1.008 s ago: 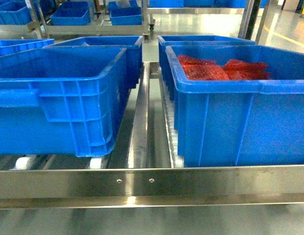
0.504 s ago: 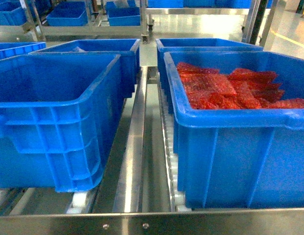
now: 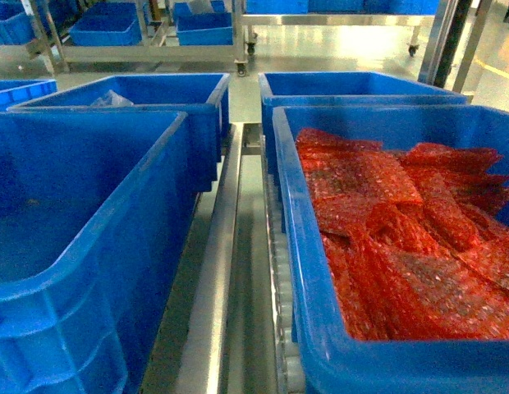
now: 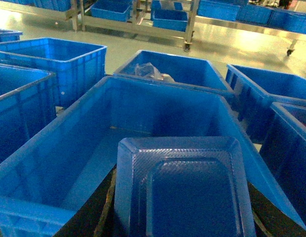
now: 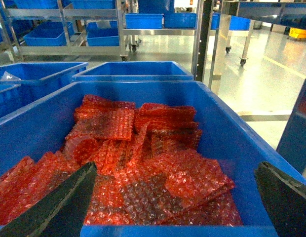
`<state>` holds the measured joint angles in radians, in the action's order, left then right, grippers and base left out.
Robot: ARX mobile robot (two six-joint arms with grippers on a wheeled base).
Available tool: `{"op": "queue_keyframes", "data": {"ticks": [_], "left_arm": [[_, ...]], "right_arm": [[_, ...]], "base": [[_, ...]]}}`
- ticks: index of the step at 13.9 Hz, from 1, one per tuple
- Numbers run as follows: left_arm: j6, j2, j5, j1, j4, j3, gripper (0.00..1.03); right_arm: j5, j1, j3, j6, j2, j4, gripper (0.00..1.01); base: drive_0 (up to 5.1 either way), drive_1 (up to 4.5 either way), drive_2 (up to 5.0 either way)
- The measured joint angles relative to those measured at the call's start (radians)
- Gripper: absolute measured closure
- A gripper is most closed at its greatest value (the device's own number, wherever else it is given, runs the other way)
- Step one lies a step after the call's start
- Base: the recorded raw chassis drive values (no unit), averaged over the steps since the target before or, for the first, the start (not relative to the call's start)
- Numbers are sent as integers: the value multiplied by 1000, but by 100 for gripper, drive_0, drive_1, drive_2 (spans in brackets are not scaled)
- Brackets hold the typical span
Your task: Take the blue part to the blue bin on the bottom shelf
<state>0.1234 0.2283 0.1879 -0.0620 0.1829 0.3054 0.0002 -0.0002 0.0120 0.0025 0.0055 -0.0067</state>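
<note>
In the left wrist view a blue part (image 4: 185, 187), a shallow moulded tray with a textured rim, sits between the dark fingers (image 4: 101, 210) of my left gripper (image 4: 182, 212), which is shut on it. It hangs over the near end of an empty blue bin (image 4: 94, 143), the front left bin (image 3: 82, 246) in the head view. That bin stands on the bottom shelf (image 3: 217, 271), a steel level with white rollers (image 3: 283, 328). My right gripper (image 5: 175, 197) is open above the neighbouring bin. Neither gripper shows in the head view.
The front right bin (image 3: 304, 271) holds red bubble-wrap bags (image 3: 402, 246), also seen as the red bags (image 5: 138, 153) under the right gripper. Behind stand two more blue bins, the left one with a clear plastic bag (image 4: 150, 73). Racks of bins (image 3: 115, 25) and a steel post (image 5: 202, 39) lie beyond.
The head view has moved forward and tilted down over the bins. The shelf's front rail with its screws has slid out of the bottom of the frame. The bins look larger.
</note>
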Motion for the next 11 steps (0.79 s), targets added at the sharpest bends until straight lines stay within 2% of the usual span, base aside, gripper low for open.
{"op": "queue_keyframes", "data": {"ticks": [2, 11], "left_arm": [[0, 3, 0, 0, 3, 0, 60], [0, 0, 0, 0, 2, 0, 60]], "right_arm": [[0, 0, 0, 0, 0, 5, 3], [0, 0, 0, 0, 0, 1, 3]], "base": [[16, 416, -384], [0, 0, 0]]}}
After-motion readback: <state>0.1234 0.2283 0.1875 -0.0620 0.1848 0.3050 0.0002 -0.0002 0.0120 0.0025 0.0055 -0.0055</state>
